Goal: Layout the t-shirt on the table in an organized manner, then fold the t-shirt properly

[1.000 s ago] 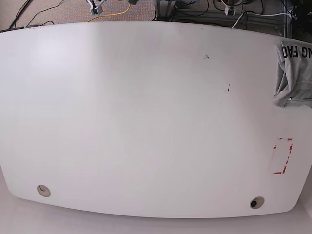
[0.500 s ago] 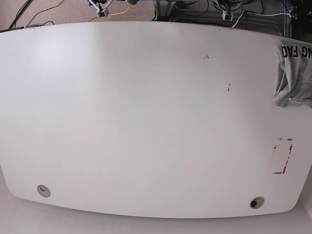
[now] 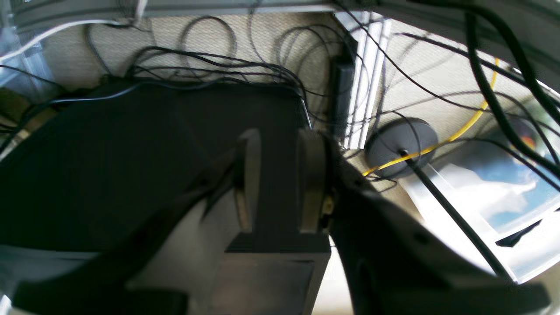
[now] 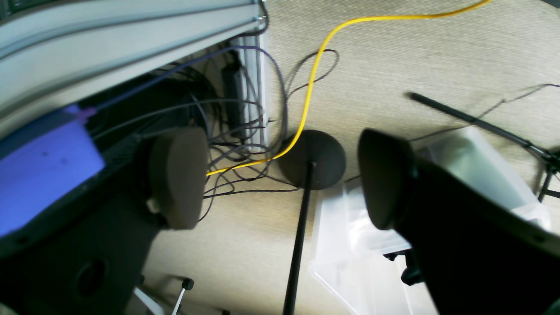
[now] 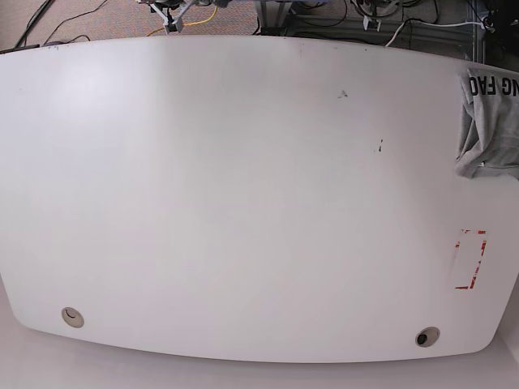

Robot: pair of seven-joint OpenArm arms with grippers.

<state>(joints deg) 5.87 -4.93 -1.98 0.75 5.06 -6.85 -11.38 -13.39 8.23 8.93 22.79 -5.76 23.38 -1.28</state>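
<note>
While the grey t-shirt [image 5: 489, 121] lies bunched at the table's [image 5: 243, 203] right edge, long axis front-to-back, lettering rearward, right gripper [image 4: 282, 175] gapes empty; left gripper [image 3: 280, 179] stands narrowly parted, empty.

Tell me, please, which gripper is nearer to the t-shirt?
Left, probably. The t-shirt lies at the base view's right edge, the side of the left gripper; the right gripper belongs opposite. Both show at the top edge; both wrist cameras see only floor.

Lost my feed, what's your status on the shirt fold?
Left gripper narrow gap, holding nothing; right gripper open, empty. T-shirt bunched at table edge, untouched. Nothing in the way.
</note>
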